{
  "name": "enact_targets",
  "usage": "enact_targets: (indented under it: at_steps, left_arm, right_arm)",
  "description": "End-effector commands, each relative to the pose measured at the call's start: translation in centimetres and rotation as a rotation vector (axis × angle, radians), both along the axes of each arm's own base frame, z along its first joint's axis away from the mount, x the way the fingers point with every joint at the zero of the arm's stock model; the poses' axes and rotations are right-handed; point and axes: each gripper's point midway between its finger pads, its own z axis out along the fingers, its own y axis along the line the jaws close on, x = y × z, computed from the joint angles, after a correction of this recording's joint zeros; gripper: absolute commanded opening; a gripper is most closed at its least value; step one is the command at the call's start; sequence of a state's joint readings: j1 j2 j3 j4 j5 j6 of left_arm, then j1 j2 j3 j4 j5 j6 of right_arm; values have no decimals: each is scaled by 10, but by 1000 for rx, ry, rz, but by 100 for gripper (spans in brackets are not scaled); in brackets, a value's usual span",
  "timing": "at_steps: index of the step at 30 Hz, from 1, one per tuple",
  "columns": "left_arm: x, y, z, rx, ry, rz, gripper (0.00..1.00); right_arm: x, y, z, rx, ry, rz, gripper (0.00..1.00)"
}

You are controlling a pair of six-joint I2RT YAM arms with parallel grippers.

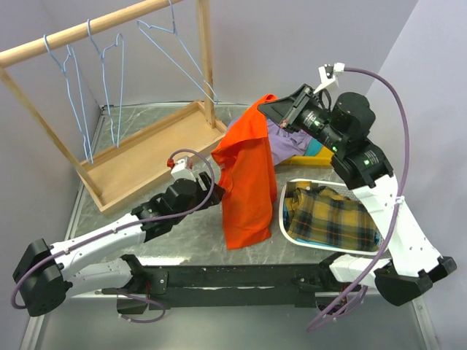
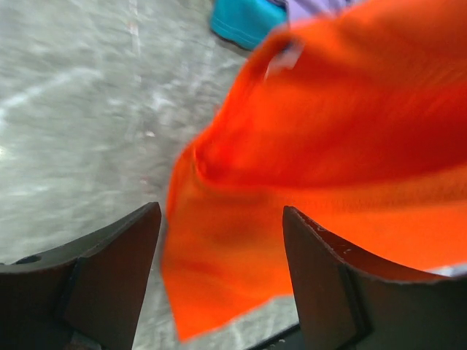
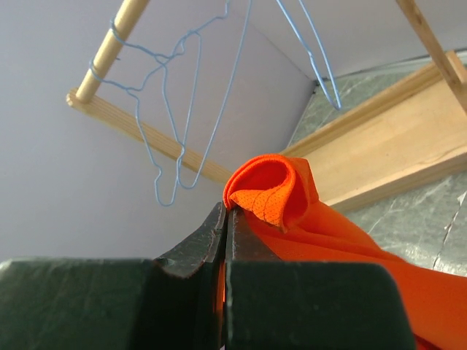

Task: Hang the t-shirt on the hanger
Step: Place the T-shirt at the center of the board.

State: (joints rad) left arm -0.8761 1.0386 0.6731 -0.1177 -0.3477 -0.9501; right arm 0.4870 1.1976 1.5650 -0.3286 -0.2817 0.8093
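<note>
The orange t-shirt (image 1: 246,182) hangs in a long fold from my right gripper (image 1: 264,106), its lower end reaching the table. In the right wrist view that gripper (image 3: 230,209) is shut on a bunched edge of the t-shirt (image 3: 277,191). My left gripper (image 1: 213,188) is open at the shirt's left edge. In the left wrist view it (image 2: 222,213) has its fingers (image 2: 124,255) wide apart, with the t-shirt (image 2: 328,131) just ahead and not clamped. Three alike light-blue wire hangers hang on the wooden rail; the rightmost hanger (image 1: 182,51) is closest to the shirt.
The wooden rack's rail (image 1: 80,30) and tray base (image 1: 146,157) stand at the back left. A white basket (image 1: 286,219) holds yellow plaid cloth (image 1: 332,219) at the right. A lavender garment (image 1: 288,135) and a teal object (image 1: 315,149) lie behind the shirt.
</note>
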Motion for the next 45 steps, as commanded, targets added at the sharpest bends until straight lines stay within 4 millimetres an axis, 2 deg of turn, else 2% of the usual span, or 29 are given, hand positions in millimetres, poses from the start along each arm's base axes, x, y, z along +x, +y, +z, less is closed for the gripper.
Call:
enact_targets:
  at_steps: [1,4,9,13,16,18,22,33,40,41,43,44,45]
  left_arm:
    - [-2,-23,12,-192,-1,-37,75]
    - [3,-25,3,-181,2,-20,75]
    - [17,-24,12,-211,-13,25,76]
    - [17,-22,21,-255,-21,31,73]
    - [17,-15,21,-276,-21,60,73]
    - [21,-9,14,-277,-4,91,73]
    - [32,-9,8,-305,20,107,71]
    - [54,-46,-13,-318,75,48,67]
    - [53,-67,-11,-390,68,-35,62]
    - [53,-71,-8,-404,63,-53,58]
    - [55,-76,-16,-389,78,-65,53]
    - [56,-80,-14,-391,80,-76,41]
    - [57,-80,-21,-375,91,-75,34]
  right_arm:
    - [-20,-13,39,45,-138,-15,0]
    - [-21,-13,38,48,-137,-11,0]
    - [-24,-15,39,42,-138,-12,0]
    - [-27,-16,36,30,-135,-11,0]
    - [-28,-18,33,26,-133,-16,0]
    - [-30,-19,33,26,-134,-14,0]
    - [-33,-20,35,28,-137,-13,0]
    - [-35,-22,33,15,-131,-19,0]
    - [-31,-28,21,-15,-114,-55,0]
    - [-31,-28,20,-16,-111,-56,0]
    - [-29,-29,17,-24,-108,-65,0]
    - [-27,-31,15,-29,-104,-77,0]
    - [-27,-32,15,-32,-104,-83,0]
